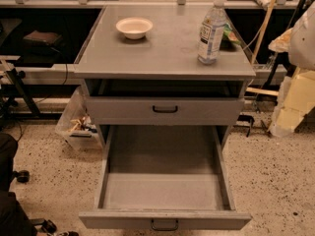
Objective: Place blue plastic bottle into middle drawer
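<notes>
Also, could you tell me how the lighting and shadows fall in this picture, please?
Camera view: warm, dim light; soft sheen on the cabinet top near the blue plastic bottle; the open middle drawer is evenly lit; the recess under the top is dark; the gripper is in view.

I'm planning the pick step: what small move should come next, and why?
Probably bring the gripper, which is in view, toward the blue plastic bottle. It stands upright and untouched near the right edge of the cabinet top, while the middle drawer is already pulled open.
</notes>
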